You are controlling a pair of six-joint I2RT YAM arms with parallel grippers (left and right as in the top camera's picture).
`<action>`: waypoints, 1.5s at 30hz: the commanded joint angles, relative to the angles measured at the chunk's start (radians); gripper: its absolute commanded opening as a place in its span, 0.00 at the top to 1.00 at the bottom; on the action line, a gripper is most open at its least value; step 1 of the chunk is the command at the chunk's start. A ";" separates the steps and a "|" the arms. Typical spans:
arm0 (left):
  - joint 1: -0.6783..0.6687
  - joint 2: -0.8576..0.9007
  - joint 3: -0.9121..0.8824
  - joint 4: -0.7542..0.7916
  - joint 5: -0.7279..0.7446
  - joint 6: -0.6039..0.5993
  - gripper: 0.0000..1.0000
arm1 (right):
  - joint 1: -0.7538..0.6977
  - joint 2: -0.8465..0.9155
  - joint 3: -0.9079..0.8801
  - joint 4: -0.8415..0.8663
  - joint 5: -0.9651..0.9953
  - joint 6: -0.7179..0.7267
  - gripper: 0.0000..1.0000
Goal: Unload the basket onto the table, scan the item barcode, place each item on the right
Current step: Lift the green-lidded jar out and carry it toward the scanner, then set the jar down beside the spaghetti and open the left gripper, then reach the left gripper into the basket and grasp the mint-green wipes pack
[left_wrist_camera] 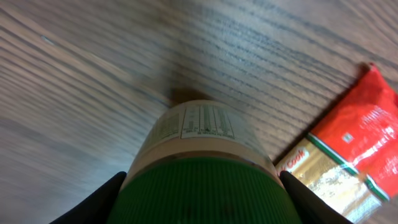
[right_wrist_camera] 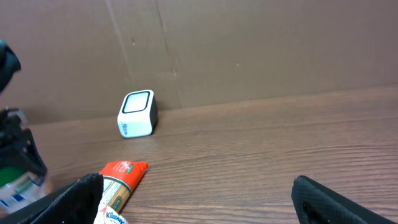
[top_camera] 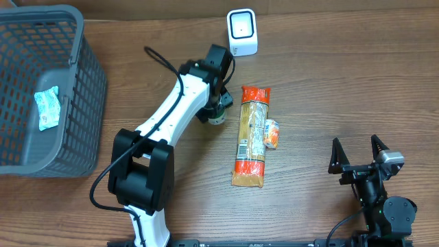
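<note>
Currently the left gripper (left_wrist_camera: 202, 182) is clamping a jar (left_wrist_camera: 199, 127) by its green cap (left_wrist_camera: 205, 208), with the jaws partly closed against the cap's two sides. Gripping there is leaving the printed label free for reading. The jar is sitting low over the desk (top_camera: 329, 82), just beside the pasta packet (top_camera: 252, 137) and a little short of the scanner (top_camera: 241, 32). Whether its base is touching the wood cannot be told. The right gripper (top_camera: 357, 154) is waiting well apart, jaws spread wide and holding nothing, probably to keep the scanner's face unobstructed.
</note>
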 commanded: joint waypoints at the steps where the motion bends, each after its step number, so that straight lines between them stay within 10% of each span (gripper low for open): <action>1: -0.004 -0.005 -0.064 0.069 0.079 -0.140 0.66 | -0.006 -0.010 -0.010 0.004 0.012 -0.003 0.00; 7: -0.010 -0.005 -0.122 0.138 0.119 -0.259 0.61 | -0.006 -0.010 -0.010 0.004 0.013 -0.003 0.00; 12: -0.010 -0.005 -0.121 0.144 0.119 -0.249 0.00 | -0.006 -0.010 -0.010 0.003 0.013 -0.003 0.00; 26: 0.012 -0.010 0.193 -0.094 -0.089 -0.009 0.00 | -0.006 -0.010 -0.010 0.004 0.012 -0.003 0.00; 39: 0.228 -0.010 0.996 -0.488 -0.330 0.841 0.01 | -0.006 -0.010 -0.010 0.004 0.012 -0.003 0.00; 45: 0.454 -0.010 1.079 -0.534 -0.325 0.905 0.00 | -0.006 -0.010 -0.010 0.004 0.013 -0.003 0.00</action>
